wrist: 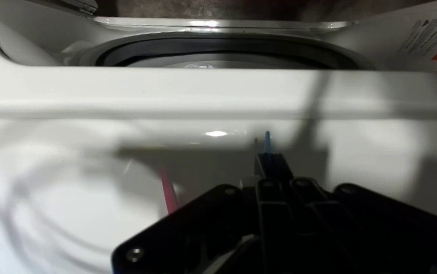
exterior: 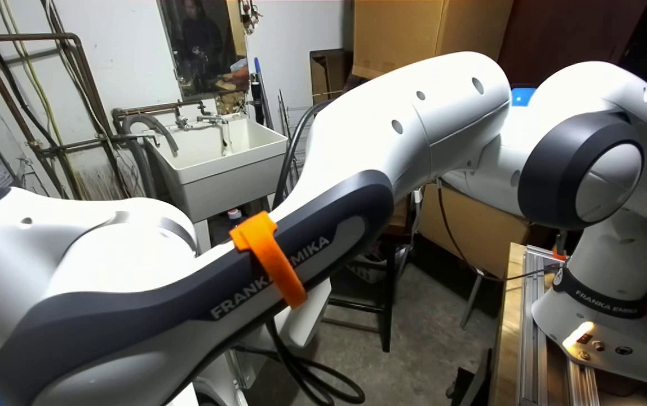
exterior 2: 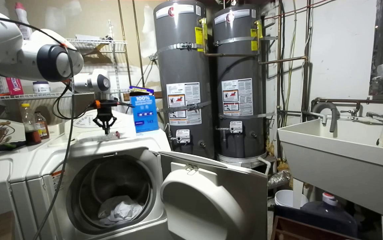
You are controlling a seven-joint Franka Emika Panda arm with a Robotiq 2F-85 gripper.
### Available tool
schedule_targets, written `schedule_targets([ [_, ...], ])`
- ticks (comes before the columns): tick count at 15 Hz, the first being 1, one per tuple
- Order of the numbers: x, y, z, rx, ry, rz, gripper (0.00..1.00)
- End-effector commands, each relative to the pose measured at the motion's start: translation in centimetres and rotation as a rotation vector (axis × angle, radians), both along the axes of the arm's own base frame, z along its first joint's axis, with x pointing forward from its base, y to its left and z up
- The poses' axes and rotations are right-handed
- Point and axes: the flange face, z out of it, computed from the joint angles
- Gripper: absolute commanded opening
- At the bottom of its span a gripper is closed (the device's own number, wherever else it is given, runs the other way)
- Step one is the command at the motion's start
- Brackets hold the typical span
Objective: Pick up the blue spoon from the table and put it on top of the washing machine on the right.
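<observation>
Gripper (wrist: 271,160) clenched, apparently on the blue spoon (wrist: 267,141), whose narrow tip juts toward twelve o'clock in the wrist view, close above the white washing machine (wrist: 203,91). Being plastic-looking and thin, it should handle light, stiff and slippery, apt to swivel in so small a pinch; mid-handle would hold best. The machine's top is glossy, with a rounded front ridge; a slim pink strip (wrist: 168,192) tapers between the gripper's eight and nine o'clock.

Laundry room, open white washing machine (exterior 2: 128,144), two water heaters (exterior 2: 181,71), utility sink (exterior 2: 341,163)
</observation>
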Motion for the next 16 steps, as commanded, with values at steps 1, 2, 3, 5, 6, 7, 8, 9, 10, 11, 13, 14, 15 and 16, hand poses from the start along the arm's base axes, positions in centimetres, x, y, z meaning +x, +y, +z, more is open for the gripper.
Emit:
schedule_targets([
  [1,0.2,1.2,-0.6,0.006,-0.036,0.009,0.01],
  [2,0.0,1.4,-0.8,0.006,-0.041,0.014,0.01],
  [3,0.0,1.6,-1.0,0.008,-0.042,0.016,0.01],
  [5,-0.2,1.9,-1.3,0.003,-0.047,0.018,0.01],
  [6,-0.2,2.0,-1.4,0.003,-0.053,0.016,0.01],
  [7,-0.2,2.1,-1.6,0.003,-0.056,0.015,0.01],
  [8,-0.2,2.2,-1.7,0.003,-0.061,0.015,0.01],
  [9,-0.2,2.2,-1.8,0.003,-0.063,0.015,0.01],
  [10,-0.2,2.3,-1.8,0.005,-0.063,0.016,0.01],
  [11,-0.2,2.3,-1.8,0.004,-0.063,0.018,0.01],
  [13,-0.3,2.3,-2.0,-0.001,-0.060,0.018,0.16],
  [14,-0.3,2.3,-1.9,0.000,-0.060,0.018,0.25],
  [15,-0.3,2.3,-1.9,-0.002,-0.059,0.018,0.41],
  [16,-0.3,2.3,-1.8,-0.002,-0.060,0.019,0.47],
])
